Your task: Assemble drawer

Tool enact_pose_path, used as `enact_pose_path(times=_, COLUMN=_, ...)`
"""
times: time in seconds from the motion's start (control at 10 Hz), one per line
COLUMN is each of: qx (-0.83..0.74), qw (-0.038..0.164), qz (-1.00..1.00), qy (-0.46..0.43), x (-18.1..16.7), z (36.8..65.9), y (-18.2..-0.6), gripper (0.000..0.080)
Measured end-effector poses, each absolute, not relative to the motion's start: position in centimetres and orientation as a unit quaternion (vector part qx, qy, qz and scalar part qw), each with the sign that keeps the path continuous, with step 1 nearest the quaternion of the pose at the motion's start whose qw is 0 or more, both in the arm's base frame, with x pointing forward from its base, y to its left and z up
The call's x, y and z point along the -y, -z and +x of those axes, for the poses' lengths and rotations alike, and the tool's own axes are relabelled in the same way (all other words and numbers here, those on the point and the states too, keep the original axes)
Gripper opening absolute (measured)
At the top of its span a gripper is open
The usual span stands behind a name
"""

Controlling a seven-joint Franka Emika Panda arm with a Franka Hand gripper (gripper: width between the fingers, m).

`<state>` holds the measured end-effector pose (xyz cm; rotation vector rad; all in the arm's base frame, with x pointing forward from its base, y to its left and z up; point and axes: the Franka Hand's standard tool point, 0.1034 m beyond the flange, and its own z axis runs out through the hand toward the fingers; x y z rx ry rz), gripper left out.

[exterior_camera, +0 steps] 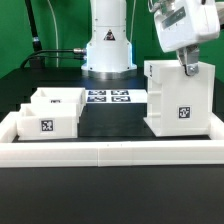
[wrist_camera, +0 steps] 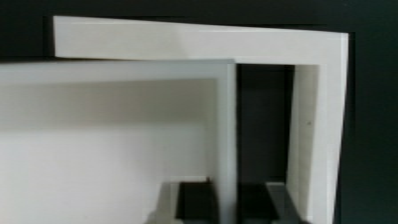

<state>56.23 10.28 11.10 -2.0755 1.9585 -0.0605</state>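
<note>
The drawer housing looks to be stiff, light moulded plastic with smooth, probably slippery faces; as a hollow box with thin walls it should be best taken by pinching one wall edge from above, since its full width seems too great for the hand to span; a push high on the box could tip it rather than slide it. The two small trays seem lighter still, and their thin rims offer the same kind of hold.

The housing is a tall white box bearing a black-and-white square tag on its front face; it stands upright on the dark table toward the exterior view's right, just behind the low white border wall. The trays sit together toward the exterior view's left, near that same wall, one also showing a tag; the marker board lies between the two groups, further back.

The hand is at the housing's top front edge with its fingers drawn together (whether a thin wall lies between them I cannot tell); the wrist view shows white walls close below and a dark gap beside them.
</note>
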Motion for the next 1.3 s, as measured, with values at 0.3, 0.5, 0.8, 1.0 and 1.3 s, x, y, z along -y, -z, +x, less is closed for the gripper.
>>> enact_pose_path(times=0.3, qx=-0.681, qw=0.141, qz=-0.719, qy=0.01, x=-10.3, z=57.3, y=-10.8, gripper=0.0048)
enact_pose_path(times=0.5, qx=-0.681, qw=0.141, qz=-0.718, qy=0.008, x=-10.3, z=58.3, y=-10.6, gripper=0.0048)
enact_pose_path(times=0.8, qx=-0.685, qw=0.146, qz=-0.714, qy=0.01, x=-10.3, z=59.9, y=-10.5, gripper=0.0049)
enact_pose_path(times=1.0, qx=-0.686, qw=0.148, qz=-0.712, qy=0.008, x=-10.2, z=61.4, y=-10.5, gripper=0.0051)
enact_pose_path(times=1.3, qx=-0.691, qw=0.151, qz=-0.706, qy=0.005, x=-10.1, z=63.2, y=-10.6, gripper=0.0051)
